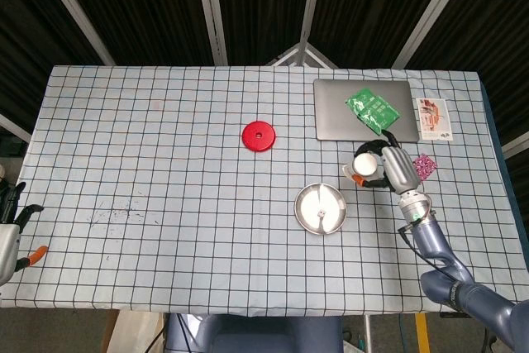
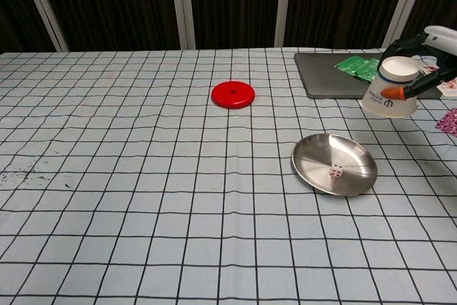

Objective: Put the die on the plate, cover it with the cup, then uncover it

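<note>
A small white die (image 2: 335, 171) (image 1: 319, 216) lies uncovered on the round silver plate (image 2: 318, 156) (image 1: 310, 200). My right hand (image 2: 427, 62) (image 1: 395, 169) holds the white paper cup (image 2: 391, 88) (image 1: 363, 165) upside down in the air, up and to the right of the plate, near the grey laptop. My left hand (image 1: 10, 225) hangs at the table's left edge in the head view, fingers apart, holding nothing.
A red disc (image 2: 233, 94) (image 1: 259, 136) lies mid-table. At the back right sits a grey laptop (image 2: 335, 76) (image 1: 339, 117) with a green packet (image 1: 373, 111) on it. A card (image 1: 432, 117) and a pink packet (image 1: 425, 163) lie further right.
</note>
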Motion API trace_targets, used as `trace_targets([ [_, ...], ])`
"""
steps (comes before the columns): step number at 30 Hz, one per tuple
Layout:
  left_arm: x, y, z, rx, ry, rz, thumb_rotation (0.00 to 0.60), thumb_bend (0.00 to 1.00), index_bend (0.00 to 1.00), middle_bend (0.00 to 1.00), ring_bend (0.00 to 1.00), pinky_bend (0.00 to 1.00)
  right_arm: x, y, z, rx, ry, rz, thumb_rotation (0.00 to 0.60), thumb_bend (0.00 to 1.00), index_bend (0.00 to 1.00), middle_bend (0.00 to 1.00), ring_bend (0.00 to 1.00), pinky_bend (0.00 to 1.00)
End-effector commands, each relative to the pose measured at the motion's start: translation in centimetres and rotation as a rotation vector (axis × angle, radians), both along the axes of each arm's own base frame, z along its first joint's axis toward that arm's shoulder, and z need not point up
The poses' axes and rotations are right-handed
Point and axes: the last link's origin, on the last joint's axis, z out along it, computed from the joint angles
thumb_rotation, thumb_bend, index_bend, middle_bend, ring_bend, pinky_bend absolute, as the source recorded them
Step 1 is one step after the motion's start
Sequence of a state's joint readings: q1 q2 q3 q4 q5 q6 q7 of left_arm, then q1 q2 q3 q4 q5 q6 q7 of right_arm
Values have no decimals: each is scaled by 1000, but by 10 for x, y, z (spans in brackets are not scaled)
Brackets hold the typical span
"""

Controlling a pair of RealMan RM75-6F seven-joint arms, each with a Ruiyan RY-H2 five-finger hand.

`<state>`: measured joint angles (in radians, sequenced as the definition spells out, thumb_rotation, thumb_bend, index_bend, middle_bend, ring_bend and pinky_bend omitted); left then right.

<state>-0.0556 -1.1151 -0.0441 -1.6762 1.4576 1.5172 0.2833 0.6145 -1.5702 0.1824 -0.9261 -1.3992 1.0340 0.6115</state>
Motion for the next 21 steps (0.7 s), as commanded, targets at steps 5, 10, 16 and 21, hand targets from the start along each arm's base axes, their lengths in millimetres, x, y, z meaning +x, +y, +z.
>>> trace_targets([
  [5, 0, 0, 0, 0, 1, 3, 600, 230, 302, 0, 0, 128, -31, 1, 5, 6, -1, -100, 600, 365, 565, 490, 292, 0],
  [10, 0, 0, -1, -1, 3, 1, 600, 230, 302, 0, 0, 128, -43, 0, 4, 5, -16, -141, 600, 365, 566, 490, 292, 0],
  [16, 0, 0, -2, -2, 6, 4, 600, 230, 302, 0, 0, 128, -55, -1, 0, 17, -68, -194, 600, 365, 565, 490, 292, 0],
  [21, 0, 0, -2, -1, 9, 6, 600, 230, 302, 0, 0, 128, -58, -2, -5, 27, -122, -219, 600, 359, 544, 449, 246, 0],
])
